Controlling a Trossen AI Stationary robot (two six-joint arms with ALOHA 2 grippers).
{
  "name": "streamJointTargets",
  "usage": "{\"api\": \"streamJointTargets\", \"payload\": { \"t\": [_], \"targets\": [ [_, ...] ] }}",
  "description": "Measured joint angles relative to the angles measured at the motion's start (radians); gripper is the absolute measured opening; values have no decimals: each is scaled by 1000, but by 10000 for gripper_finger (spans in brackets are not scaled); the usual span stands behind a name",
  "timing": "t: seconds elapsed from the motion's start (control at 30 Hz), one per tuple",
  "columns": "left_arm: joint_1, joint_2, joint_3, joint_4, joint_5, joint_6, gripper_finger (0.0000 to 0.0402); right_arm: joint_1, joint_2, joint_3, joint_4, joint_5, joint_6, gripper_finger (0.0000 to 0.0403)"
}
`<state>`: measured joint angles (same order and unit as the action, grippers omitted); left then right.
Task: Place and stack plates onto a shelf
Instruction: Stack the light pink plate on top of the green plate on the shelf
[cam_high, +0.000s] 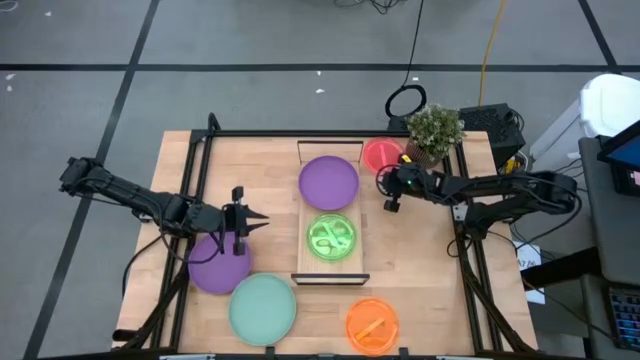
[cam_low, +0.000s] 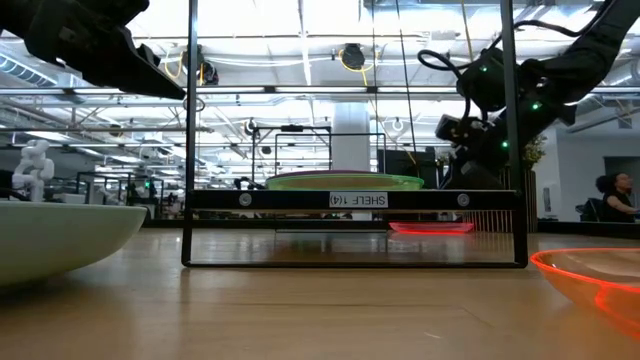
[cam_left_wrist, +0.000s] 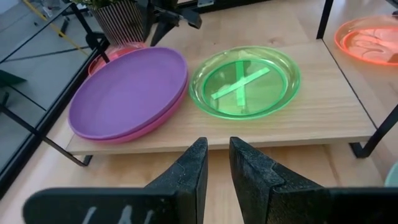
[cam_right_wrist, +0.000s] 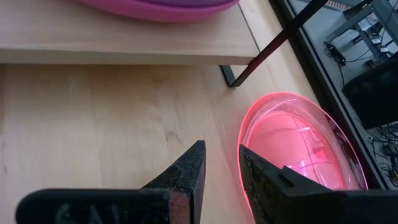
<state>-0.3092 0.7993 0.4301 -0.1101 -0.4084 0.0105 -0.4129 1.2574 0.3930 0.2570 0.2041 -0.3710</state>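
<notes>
The shelf stands mid-table. On its far half a purple plate lies stacked on a magenta plate; on its near half rests a lime-green plate. A red-pink plate lies on the table by the shelf's far right corner. My right gripper hovers just near of it, raised, fingers a narrow gap apart, holding nothing. My left gripper hangs left of the shelf, pointing at it, narrowly open and empty. A second purple plate, a mint-green plate and an orange plate lie on the table.
A potted plant stands at the far right corner, to the right of the red-pink plate. Black frame posts run along the table's left and right sides. Bare wood lies between the shelf and the right posts.
</notes>
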Motion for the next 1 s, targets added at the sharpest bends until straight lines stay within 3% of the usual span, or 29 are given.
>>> {"api": "streamJointTargets", "payload": {
  "t": [0.7,1.0],
  "targets": [
    [0,2,0,-2,27,-57,74,3,2,15,-23,-24,-8,83],
    [-1,78,0,0,41,-59,74,-36,8,15,-30,4,5,83]
  ]
}}
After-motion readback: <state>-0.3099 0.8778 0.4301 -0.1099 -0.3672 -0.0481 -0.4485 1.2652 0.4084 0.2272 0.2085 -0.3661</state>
